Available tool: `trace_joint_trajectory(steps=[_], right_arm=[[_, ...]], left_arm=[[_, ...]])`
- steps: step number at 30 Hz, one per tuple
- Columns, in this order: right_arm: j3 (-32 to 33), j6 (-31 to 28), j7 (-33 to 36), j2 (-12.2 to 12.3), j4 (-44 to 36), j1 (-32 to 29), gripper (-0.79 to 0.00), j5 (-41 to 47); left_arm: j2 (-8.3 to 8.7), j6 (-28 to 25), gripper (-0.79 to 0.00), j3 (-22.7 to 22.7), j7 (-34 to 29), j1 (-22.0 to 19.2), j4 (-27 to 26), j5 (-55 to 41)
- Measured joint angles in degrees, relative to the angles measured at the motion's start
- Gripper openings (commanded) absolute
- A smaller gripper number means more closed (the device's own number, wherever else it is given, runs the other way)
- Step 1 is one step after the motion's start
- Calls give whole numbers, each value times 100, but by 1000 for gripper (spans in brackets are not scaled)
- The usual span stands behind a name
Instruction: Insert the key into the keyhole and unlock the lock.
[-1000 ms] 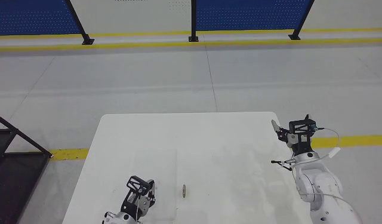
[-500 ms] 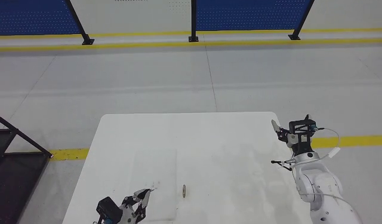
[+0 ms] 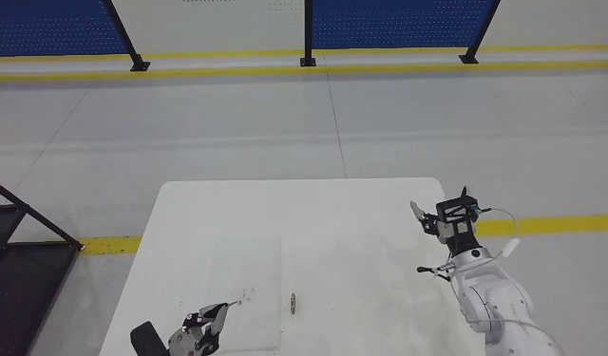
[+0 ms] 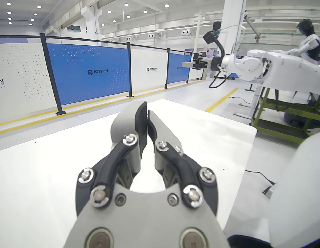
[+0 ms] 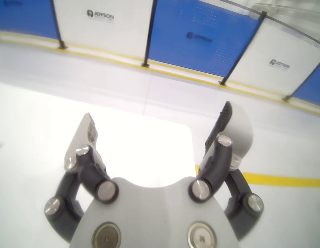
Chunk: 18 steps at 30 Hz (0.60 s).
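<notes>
We're seeing a plain white table [image 3: 332, 223], pale grey floor [image 3: 285, 128] with yellow stripes [image 3: 237, 72], and fence panels [image 3: 399, 14] alternating blue and white, dotted in patches, on black posts [image 3: 308, 24]. Left gripper [image 4: 147, 110] and right gripper [image 5: 157, 114]: silver-grey, black links [image 4: 111, 156], ribbed black pads [image 5: 218, 122].

A small, slim grey metal piece [image 3: 293, 303], too small to tell key from lock, lies flat on the white counter [image 3: 313, 233], near the robot-side edge.
</notes>
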Motion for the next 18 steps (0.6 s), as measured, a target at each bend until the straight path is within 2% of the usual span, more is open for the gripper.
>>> trace_joint_trajectory(steps=[4,15,18], right_arm=[[-111,-494,36,24,-409,-422,0,-195],[-103,-501,29,26,-416,-429,0,-199],[-298,-696,15,25,-384,-456,0,-355]], left_arm=[[0,0,-785,0,0,0,0,0],[0,3,-785,2,-4,-4,-1,-1],[-5,25,-785,52,-117,-70,-16,-114]])
